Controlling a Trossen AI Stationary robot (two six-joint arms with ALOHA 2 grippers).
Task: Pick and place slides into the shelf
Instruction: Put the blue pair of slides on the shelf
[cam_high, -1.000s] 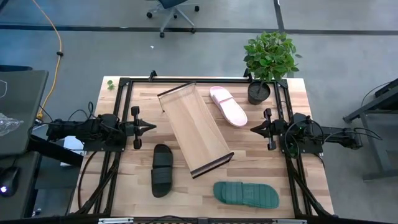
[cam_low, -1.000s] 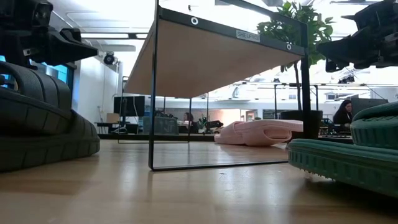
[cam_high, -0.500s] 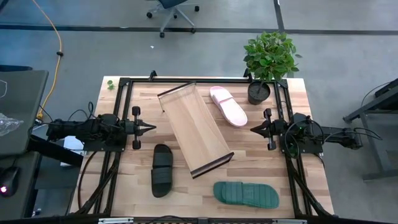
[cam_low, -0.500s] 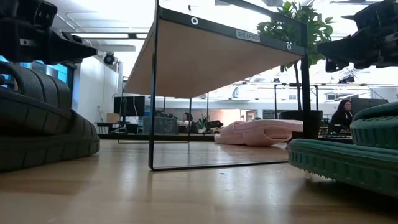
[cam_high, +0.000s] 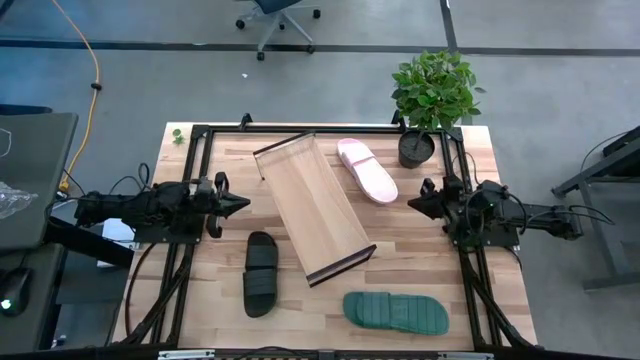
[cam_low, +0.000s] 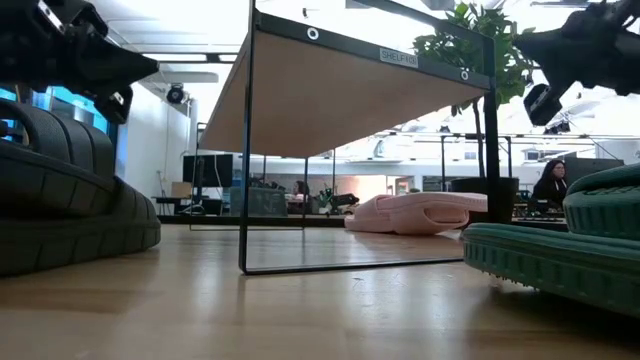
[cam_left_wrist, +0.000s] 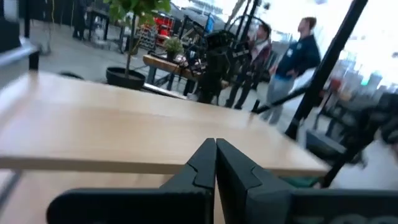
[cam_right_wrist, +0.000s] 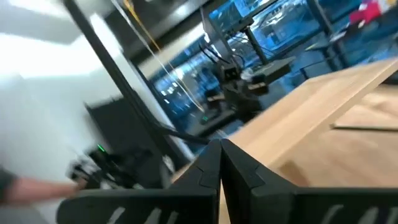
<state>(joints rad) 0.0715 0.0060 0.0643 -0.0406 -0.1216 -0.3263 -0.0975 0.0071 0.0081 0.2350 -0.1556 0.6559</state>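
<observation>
Task unstarted: black slide, pink slide and green slide lie on the surface around the empty shelf. Left end effector and right end effector closed, empty.

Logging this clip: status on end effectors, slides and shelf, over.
Left end effector shut, empty; right end effector likewise. Black slide, pink slide, green slide on the table; shelf holds none. Path unobstructed.

Overhead and table-level cameras both see the shelf.
</observation>
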